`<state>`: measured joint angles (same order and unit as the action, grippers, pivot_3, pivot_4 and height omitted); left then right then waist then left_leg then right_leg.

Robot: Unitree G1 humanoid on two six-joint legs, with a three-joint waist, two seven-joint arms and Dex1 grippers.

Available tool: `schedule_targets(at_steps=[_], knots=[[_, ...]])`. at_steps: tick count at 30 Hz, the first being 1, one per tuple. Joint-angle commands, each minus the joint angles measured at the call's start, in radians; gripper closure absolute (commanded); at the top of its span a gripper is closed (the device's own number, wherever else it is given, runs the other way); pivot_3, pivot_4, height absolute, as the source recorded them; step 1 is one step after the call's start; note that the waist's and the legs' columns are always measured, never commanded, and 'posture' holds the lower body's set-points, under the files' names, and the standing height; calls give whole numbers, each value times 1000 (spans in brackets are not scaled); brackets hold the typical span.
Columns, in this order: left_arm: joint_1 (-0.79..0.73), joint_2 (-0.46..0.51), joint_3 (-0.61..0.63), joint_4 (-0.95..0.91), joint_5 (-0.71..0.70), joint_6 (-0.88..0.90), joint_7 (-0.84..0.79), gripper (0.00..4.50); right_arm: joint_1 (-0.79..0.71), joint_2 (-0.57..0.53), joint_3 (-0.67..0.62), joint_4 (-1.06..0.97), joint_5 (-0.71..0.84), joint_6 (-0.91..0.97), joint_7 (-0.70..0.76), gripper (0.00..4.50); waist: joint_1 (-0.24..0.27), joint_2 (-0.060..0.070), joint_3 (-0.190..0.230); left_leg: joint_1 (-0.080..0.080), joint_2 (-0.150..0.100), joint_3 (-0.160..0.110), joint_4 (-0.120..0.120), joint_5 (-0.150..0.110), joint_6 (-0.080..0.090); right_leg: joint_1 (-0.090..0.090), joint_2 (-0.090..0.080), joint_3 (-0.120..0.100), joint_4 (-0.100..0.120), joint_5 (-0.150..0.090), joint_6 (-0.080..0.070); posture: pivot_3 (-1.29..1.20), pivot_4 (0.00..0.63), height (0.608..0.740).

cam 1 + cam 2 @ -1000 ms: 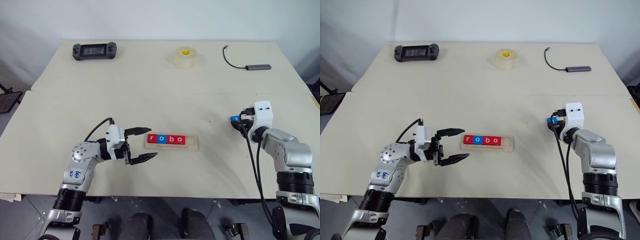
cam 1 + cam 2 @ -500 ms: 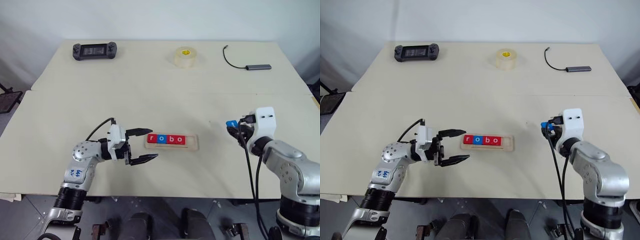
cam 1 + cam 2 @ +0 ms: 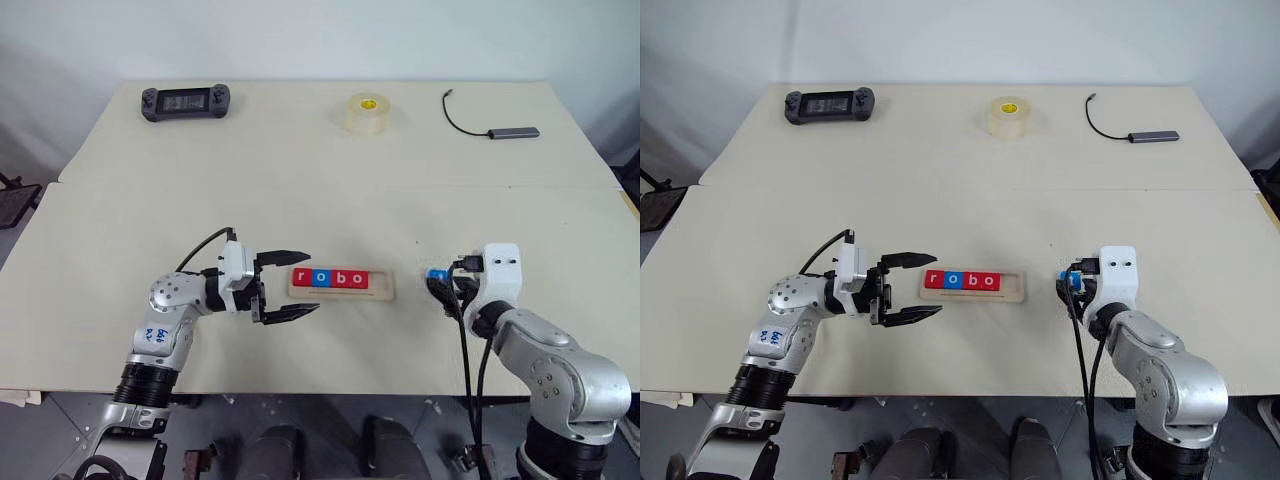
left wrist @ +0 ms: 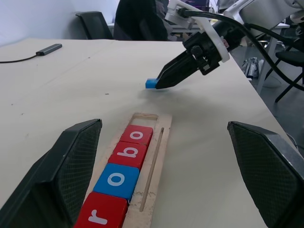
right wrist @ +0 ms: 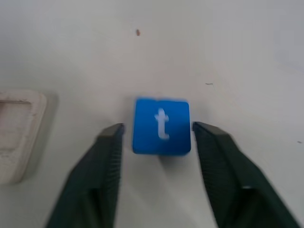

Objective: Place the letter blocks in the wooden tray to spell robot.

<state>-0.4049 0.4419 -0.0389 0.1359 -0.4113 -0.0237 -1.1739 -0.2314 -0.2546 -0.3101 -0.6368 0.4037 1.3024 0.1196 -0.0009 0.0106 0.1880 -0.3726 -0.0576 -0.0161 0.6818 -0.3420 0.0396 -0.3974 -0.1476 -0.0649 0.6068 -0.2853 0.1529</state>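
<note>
- Where the wooden tray [image 3: 341, 286] lies on the worktop [image 3: 300, 170], I see four letter blocks [image 3: 331, 279] reading "robo", its right end slot bare.
- Blue t block [image 5: 161, 125] sits between my right claw [image 5: 158, 135] fingers, gripped just above the table.
- Left claw [image 3: 295, 284] gapes, holding nothing, beside the tray's left end.

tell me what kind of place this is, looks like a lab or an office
Probably a robotics lab or office workroom. A plain table carries test props: a handheld controller, a tape roll and a cabled USB hub. The left wrist view shows office chairs behind.
</note>
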Motion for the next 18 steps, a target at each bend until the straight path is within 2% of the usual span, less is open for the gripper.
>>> schedule_targets(at_steps=[1,2,5,8,11,14,18], knots=[[20,9,18,-28,-4,-13,8,0,-21,-52,-12,-4,48,35,62,668,0,0,0,0,0,0,0,0,0,0,0,0,0,0,0,0,150,740],[23,10,18,-31,-3,-13,10,0,-22,-84,-1,1,54,37,86,373,1,0,0,0,0,0,0,0,0,0,0,0,0,0,0,0,150,740],[34,10,21,-42,-2,-16,24,0,-39,-242,16,52,103,2,240,373,3,0,0,0,0,0,0,0,1,0,0,0,0,0,0,0,150,740],[41,10,21,-49,-2,-18,34,0,-34,-423,78,121,109,-151,442,373,2,0,0,0,0,0,0,0,1,0,-1,0,-1,0,0,0,150,740],[44,9,21,-50,-2,-22,40,0,-46,-563,168,261,41,-374,611,373,1,0,0,0,0,0,0,-1,1,2,0,-1,-3,0,0,0,150,740],[44,7,22,-50,-2,-25,48,0,-90,-642,256,405,-4,-548,775,373,-1,-1,1,0,0,2,0,0,1,2,0,0,-3,0,0,0,150,740],[50,10,24,-60,-3,-25,53,0,-197,-681,370,632,-90,-761,955,373,-1,-1,1,0,1,1,0,0,1,2,0,-1,-4,0,0,0,150,740]])
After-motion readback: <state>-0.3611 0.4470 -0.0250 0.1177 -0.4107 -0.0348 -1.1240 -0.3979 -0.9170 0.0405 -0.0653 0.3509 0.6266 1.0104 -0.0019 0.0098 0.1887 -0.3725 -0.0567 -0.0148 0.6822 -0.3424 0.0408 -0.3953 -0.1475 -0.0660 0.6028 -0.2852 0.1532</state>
